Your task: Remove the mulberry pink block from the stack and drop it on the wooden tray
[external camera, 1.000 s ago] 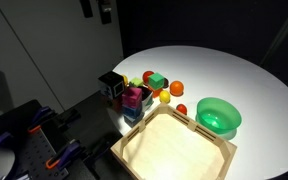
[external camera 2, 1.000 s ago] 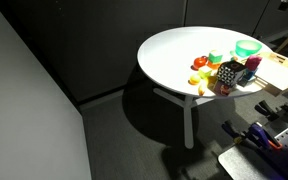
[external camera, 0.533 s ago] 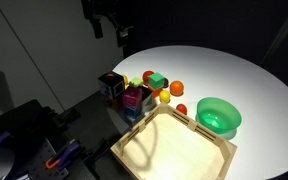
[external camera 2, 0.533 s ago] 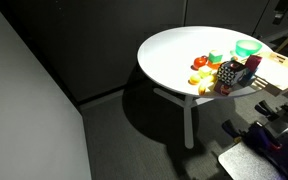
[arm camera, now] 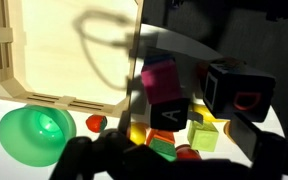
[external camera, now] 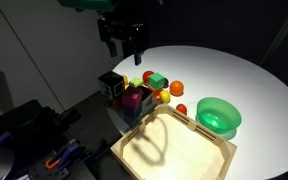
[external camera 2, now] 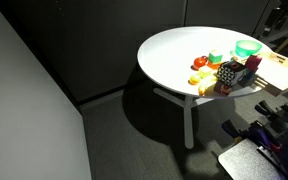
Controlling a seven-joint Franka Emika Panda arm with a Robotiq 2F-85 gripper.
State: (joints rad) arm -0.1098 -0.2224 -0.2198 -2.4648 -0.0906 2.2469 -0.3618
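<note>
The claw [external camera: 125,52] hangs wide open and empty, spread seemingly to straddle the pink block [external camera: 134,97] at its 6 o'clock, atop the blue cube [arm camera: 170,117] on the table [external camera: 234,80]. The tray [external camera: 179,150] lies just beside, at the block's 5 o'clock, favouring a short carry.

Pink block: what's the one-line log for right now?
gripper: open, over stack | pink block: on stack, not gripped | tray: no pink block yet
</note>
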